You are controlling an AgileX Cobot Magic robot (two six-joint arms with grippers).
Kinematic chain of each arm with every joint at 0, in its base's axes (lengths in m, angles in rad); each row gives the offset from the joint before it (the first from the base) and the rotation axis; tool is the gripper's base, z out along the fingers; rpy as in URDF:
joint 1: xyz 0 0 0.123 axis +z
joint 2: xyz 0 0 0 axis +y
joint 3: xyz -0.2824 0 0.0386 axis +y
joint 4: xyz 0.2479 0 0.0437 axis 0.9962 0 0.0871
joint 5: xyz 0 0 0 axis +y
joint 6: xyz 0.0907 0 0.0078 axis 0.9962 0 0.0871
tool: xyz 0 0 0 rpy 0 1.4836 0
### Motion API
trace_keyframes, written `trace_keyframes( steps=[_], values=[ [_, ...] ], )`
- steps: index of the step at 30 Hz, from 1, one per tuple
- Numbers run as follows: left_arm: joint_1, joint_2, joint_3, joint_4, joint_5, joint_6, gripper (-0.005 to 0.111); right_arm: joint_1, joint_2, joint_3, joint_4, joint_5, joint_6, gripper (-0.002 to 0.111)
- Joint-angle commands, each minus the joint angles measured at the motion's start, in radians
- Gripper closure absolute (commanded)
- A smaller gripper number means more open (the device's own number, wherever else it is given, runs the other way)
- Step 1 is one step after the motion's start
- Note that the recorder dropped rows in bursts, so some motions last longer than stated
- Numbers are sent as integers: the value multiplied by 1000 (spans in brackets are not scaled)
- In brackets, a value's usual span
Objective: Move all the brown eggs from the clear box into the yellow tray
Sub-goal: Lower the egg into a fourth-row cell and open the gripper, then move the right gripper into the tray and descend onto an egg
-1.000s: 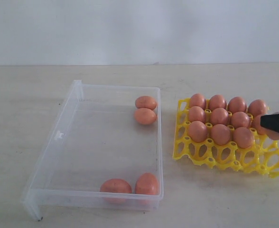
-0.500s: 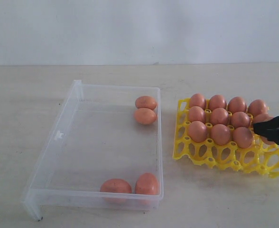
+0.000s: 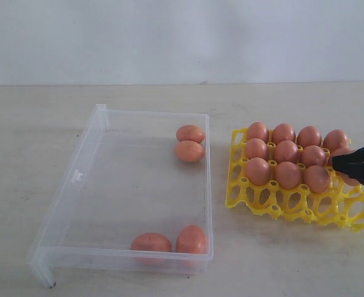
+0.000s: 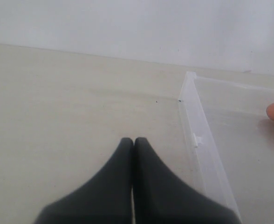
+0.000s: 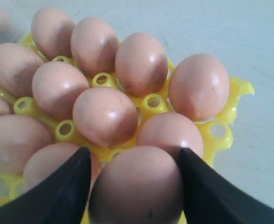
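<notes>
Currently logging from the biggest thing down. Noting pale table [image 3: 293,266] under everything.

Marking clear box [image 3: 77,176] on its left part. Counting four brown eggs [image 3: 189,151] inside, yet to go across: two touching by the far right corner, two [image 3: 192,239] side by side against the near wall at the right corner.

Marking yellow tray [image 3: 275,207] just beside the box on the right. Finding eggs in the three far rows and bare cups along the near row. Judging the fill as running far to near, so that loaded cups need no reaching over.

Noting right gripper [image 3: 343,164] coming in from the right edge, pinching the end egg [image 5: 134,186] with a black finger touching the shell on either flank. Placing that egg at the outer end of the third row. Judging this as the set-down, release pending.

Noting left gripper [image 4: 133,140] over bare table outside the box's left wall, jaws pressed together, gripping nothing. Judging it as parked out of the working arm's way.
</notes>
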Motion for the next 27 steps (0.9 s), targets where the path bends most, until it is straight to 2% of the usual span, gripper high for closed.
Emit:
trace_keyframes(
  steps=[1, 10, 13, 18, 20, 22, 23, 25, 27],
  values=[
    [-3, 1, -2, -2, -7, 0, 111, 1, -2, 1, 6, -2, -7, 52],
    [-3, 1, -2, -2, -7, 0, 111, 1, -2, 1, 6, -2, 2, 53],
    [-3, 1, -2, -2, -7, 0, 111, 1, -6, 1, 8, -18, 66, 53],
    [-3, 1, -2, -2, -7, 0, 111, 1, -73, -3, 9, -173, 200, 55],
    [-3, 1, -2, -2, -7, 0, 111, 3, -116, -16, 9, -269, 200, 64],
    [-3, 1, -2, -2, -7, 0, 111, 24, -156, -38, 11, -337, 222, 79],
    [-3, 1, -2, -2, -7, 0, 111, 59, -188, -63, 14, -369, 232, 91],
    [-3, 1, -2, -2, -7, 0, 111, 149, -236, -109, 14, -372, 245, 106],
    [-3, 1, -2, -2, -7, 0, 111, 296, -279, -183, 14, -306, 260, 108]
  ],
)
